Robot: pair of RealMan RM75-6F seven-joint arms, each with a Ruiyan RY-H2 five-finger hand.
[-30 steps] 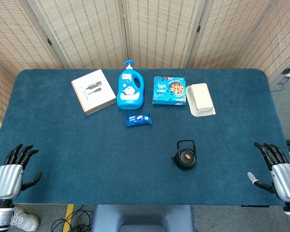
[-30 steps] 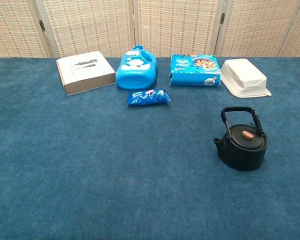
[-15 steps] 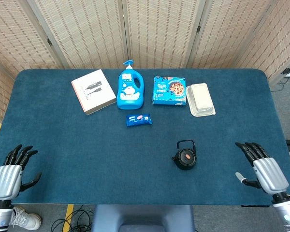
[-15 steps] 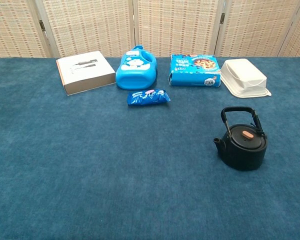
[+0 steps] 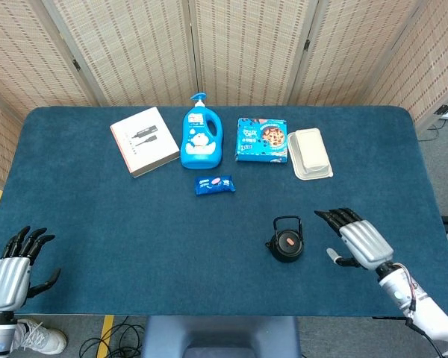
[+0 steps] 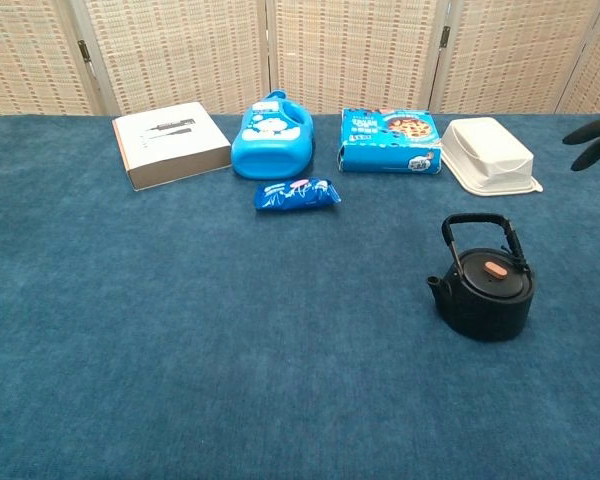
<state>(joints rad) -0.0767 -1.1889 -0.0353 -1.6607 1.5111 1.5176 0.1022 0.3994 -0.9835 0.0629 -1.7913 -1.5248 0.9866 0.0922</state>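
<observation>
A black kettle (image 5: 286, 242) with an upright handle stands on the blue table (image 5: 134, 224), also seen in the chest view as the kettle (image 6: 483, 290). My right hand (image 5: 355, 240) hovers just right of it, fingers spread, holding nothing; only its dark fingertips (image 6: 595, 142) show at the right edge of the chest view. My left hand (image 5: 13, 265) stays at the table's near left corner, fingers apart and empty, far from every object.
Along the back stand a white box (image 5: 143, 141), a blue detergent bottle (image 5: 201, 139), a blue cookie box (image 5: 261, 140) and a white lidded container (image 5: 309, 153). A small blue snack packet (image 5: 214, 184) lies in front of the bottle. Folding screens rise behind the table.
My right hand has moved left and forward from the table's near right corner to beside the kettle. The left hand has sunk slightly. The objects have not moved.
</observation>
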